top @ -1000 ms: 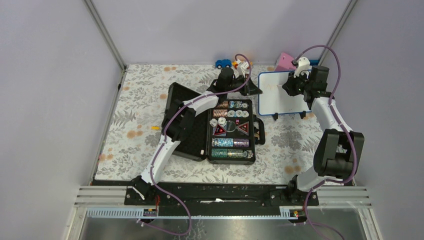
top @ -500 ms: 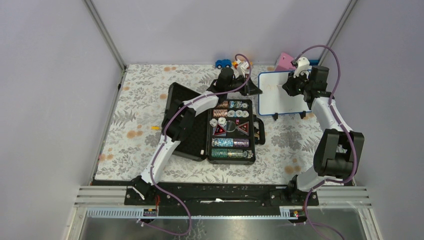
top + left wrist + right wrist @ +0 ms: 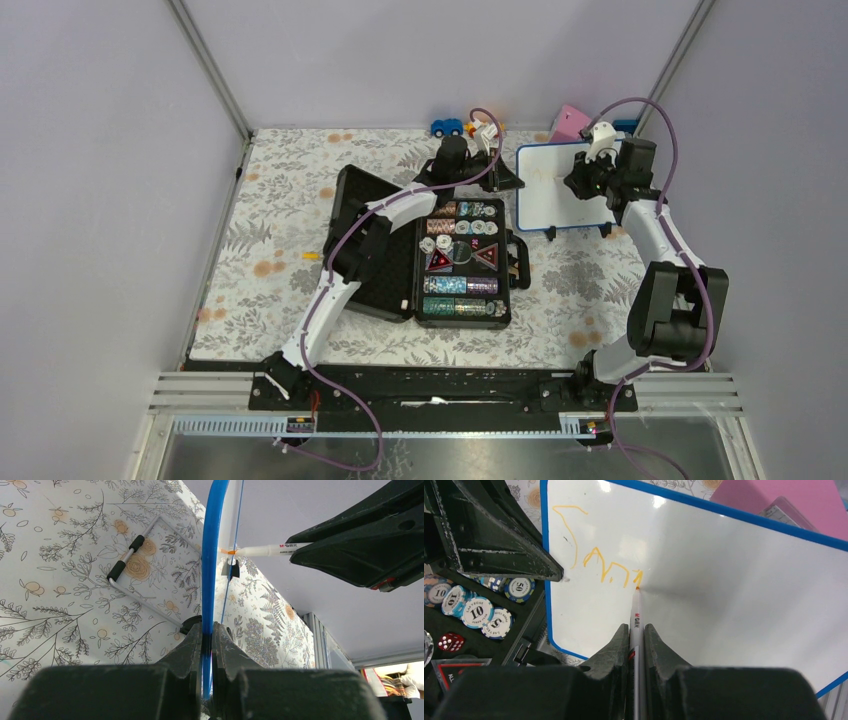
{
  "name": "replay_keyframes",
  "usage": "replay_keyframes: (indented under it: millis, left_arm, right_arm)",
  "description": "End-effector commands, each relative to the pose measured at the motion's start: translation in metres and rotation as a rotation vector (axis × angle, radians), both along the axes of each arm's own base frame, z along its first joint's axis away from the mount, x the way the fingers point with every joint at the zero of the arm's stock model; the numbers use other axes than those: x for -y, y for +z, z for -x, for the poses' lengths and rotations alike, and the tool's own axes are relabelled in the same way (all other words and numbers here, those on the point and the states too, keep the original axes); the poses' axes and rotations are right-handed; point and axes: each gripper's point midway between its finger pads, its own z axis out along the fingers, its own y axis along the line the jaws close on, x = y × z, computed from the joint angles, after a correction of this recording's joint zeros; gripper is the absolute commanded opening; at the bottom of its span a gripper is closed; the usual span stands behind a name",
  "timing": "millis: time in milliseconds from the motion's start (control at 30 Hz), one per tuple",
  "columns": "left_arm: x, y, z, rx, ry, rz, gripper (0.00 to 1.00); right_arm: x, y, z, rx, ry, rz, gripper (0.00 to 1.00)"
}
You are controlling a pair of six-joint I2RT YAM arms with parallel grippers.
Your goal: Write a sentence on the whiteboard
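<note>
Floral tablecloth (image 3: 280, 200), whiteboard (image 3: 724, 580) edge clamped in left pincer (image 3: 207, 632)

Overhead plus wrist close-ups of whiteboard (image 3: 734, 590)

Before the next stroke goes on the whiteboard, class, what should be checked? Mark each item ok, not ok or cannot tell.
1. Left gripper shut on the whiteboard at its blue edge: ok.
2. Right gripper shut on the marker: ok.
3. Marker tip touching the board: ok.
4. Blank board beyond the tip: ok.
5. Sentence finished: not ok, only a few orange strokes.
6. Ink enough for the next stroke: cannot tell.
</note>
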Motion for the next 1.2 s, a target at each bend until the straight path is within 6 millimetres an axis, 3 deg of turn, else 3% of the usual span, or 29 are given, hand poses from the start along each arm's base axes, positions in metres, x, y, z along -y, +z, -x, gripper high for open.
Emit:
replay_keyframes:
  millis: [0, 267, 567, 700, 867, 1167]
  left_arm:
    - [0.004, 0.003, 0.007, 0.013, -0.029, 0.017, 0.0]
    - [0.004, 0.002, 0.007, 0.007, -0.028, 0.016, 0.0]
    - [0.004, 0.003, 0.008, 0.006, -0.031, 0.019, 0.0]
    - [0.004, 0.004, 0.007, 0.008, -0.029, 0.02, 0.0]
    - [0.005, 0.006, 0.008, 0.01, -0.031, 0.025, 0.0]
    - [0.005, 0.005, 0.008, 0.01, -0.031, 0.023, 0.0]
  right_arm:
    - [0.004, 0.003, 0.007, 0.013, -0.002, 0.027, 0.0]
    - [0.008, 0.007, 0.006, 0.023, -0.013, 0.048, 0.0]
    - [-0.004, 0.065, 0.0, 0.12, 0.008, -0.02, 0.0]
    - [-0.009, 0.079, 0.005, 0.134, 0.026, -0.043, 0.0]
    - [-0.007, 0.077, 0.003, 0.131, 0.017, -0.032, 0.0]
    - [0.0, 0.05, -0.004, 0.095, -0.001, -0.009, 0.0]
